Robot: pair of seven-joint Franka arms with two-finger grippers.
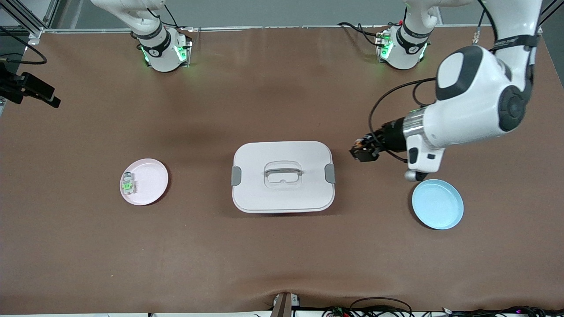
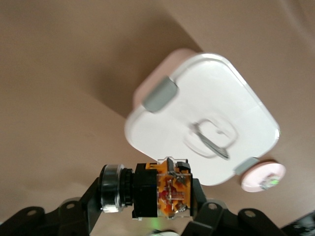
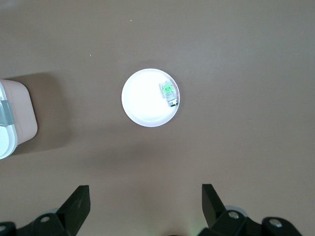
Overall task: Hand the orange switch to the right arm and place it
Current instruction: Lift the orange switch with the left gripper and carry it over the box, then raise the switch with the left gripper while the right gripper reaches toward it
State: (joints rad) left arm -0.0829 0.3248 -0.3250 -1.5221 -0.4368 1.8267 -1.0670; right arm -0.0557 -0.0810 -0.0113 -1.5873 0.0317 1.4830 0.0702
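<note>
Brown matting covers the desk [image 1: 88, 246]. The left pincer [image 1: 364, 151] hangs in the air over bare desk between the white lidded box [image 1: 282, 176] and the blue plate [image 1: 437, 204], and its fingers [image 2: 197, 189] are clamped on the orange switch [image 2: 167, 191]. The switch lies sideways in the grip (black body and clear round cap toward one end, orange face toward the other, as the left wrist view shows it). It touches neither the box nor either plate.

The box sits at the middle of the desk, with its lid on, a grey clasp [image 1: 236, 175] at each short end and a handle [image 1: 282, 169] folded flat on top. The blue plate lies toward the left arm's end of the desk, slightly nearer the front camera than the box.

The pink plate [image 1: 150, 185] lies toward the right arm's end of the desk. A small clear-and-green switch [image 1: 128, 183] rests on it close to the rim.

The right pincer [image 3: 146, 204] waits high over the desk near the pink plate, fingers [image 3: 78, 201] spread wide apart and holding nothing.
</note>
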